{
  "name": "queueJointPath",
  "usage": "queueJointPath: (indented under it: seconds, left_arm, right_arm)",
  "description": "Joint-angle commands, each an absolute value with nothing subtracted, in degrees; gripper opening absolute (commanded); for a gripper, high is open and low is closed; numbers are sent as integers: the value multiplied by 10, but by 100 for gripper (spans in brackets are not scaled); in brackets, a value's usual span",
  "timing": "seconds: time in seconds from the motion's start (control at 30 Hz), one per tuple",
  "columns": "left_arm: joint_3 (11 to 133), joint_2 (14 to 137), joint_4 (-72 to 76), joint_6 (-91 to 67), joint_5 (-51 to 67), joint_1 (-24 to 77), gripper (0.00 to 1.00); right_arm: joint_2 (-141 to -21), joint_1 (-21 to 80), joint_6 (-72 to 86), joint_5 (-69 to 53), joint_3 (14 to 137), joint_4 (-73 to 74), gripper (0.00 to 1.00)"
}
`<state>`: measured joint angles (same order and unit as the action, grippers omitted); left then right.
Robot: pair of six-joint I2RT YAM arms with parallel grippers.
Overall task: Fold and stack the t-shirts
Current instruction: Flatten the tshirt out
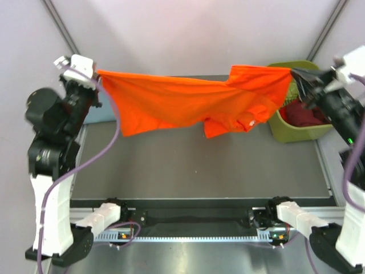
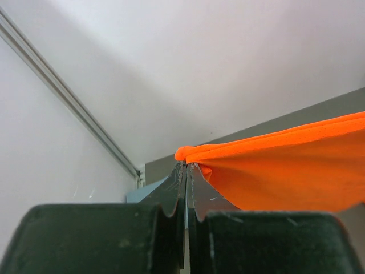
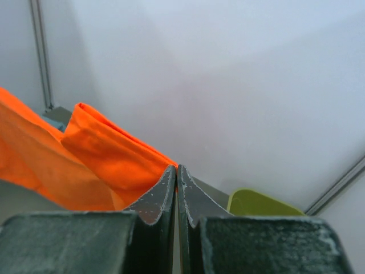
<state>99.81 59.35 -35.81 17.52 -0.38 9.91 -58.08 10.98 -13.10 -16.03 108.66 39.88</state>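
An orange t-shirt hangs stretched in the air above the table, sagging in the middle. It looks like soft, light cloth, best held at its edges. The left hand and right hand each pinch an opposite edge.

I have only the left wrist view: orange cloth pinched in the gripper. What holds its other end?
Observer: The right gripper, shut on the orange shirt near the bin.
Reviewer: Is it spread flat?
Observer: No, it hangs stretched between the right gripper and the left gripper, sagging over the table.
Reviewer: What is in the bin?
Observer: A maroon shirt.
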Motion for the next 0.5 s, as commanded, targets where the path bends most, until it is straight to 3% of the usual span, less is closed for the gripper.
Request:
queueJointPath:
  seconds: [0.0, 0.17, 0.33, 0.47]
  left_arm:
    - [1002, 537, -379, 177, 38, 97, 0]
    - [1038, 494, -427, 179, 43, 93, 0]
    - [1063, 485, -439, 192, 54, 89, 0]
    - [1004, 483, -408, 212, 47, 89, 0]
  right_arm:
    - [-508, 101, -99, -155, 1095, 419, 0]
    - [-449, 84, -115, -132, 1143, 441, 0]
    - [-472, 67, -115, -115, 1234, 450, 0]
    - [-484, 65, -123, -121, 1221, 441, 0]
